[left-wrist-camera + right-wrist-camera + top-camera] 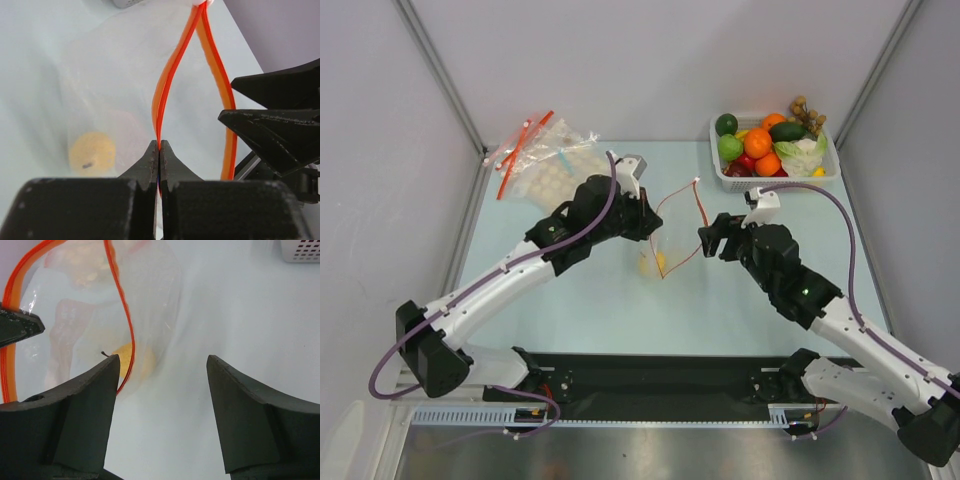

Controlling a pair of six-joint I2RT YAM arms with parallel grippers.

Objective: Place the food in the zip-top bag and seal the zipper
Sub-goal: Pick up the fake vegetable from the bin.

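The clear zip-top bag hangs open at the table's middle, and its red-orange zipper forms a loop. My left gripper is shut on the left zipper strip, holding that side up. A yellow pear lies inside the bag and also shows through the plastic in the right wrist view. My right gripper stands open just right of the bag's mouth, and nothing lies between its fingers. More food fills the white basket.
The basket stands at the back right and its corner shows in the right wrist view. Crinkled clear bags with red strips lie at the back left. Grey walls close the table's left, back and right sides.
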